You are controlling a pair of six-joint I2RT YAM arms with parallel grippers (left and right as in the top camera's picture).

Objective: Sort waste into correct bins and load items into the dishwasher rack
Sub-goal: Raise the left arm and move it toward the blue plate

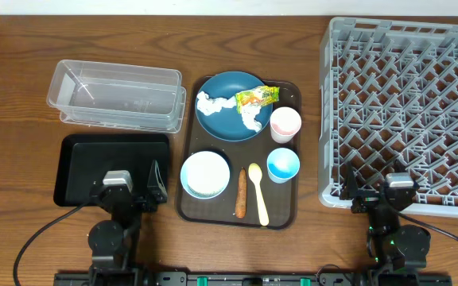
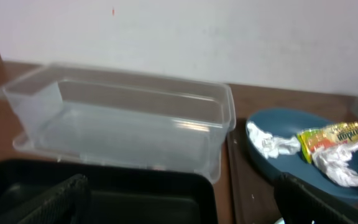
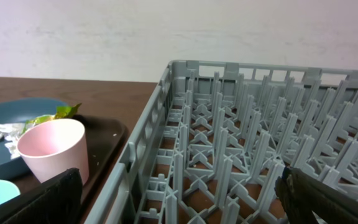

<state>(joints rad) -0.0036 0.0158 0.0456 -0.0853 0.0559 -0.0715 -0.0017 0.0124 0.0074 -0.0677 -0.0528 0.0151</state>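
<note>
Light is bright, even and diffuse; shadows on the tabletop (image 1: pixel 22 48) are soft. The overhead view is sharp. Both wrist views are softer, with end effector fingers (image 2: pixel 48 199) defocused and faint glare on the clear tub (image 2: pixel 191 124).

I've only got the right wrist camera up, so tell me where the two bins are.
Observer: Both are left of the serving tray: the clear tub at the back, the black tray in front of it.
Operator: Anything in them?
Observer: Both look empty.
Operator: What's on the serving tray that I can't see?
Observer: Along its front, a pale bowl, then an orange-brown food stick, then a pale yellow spoon, going rightward.
</note>
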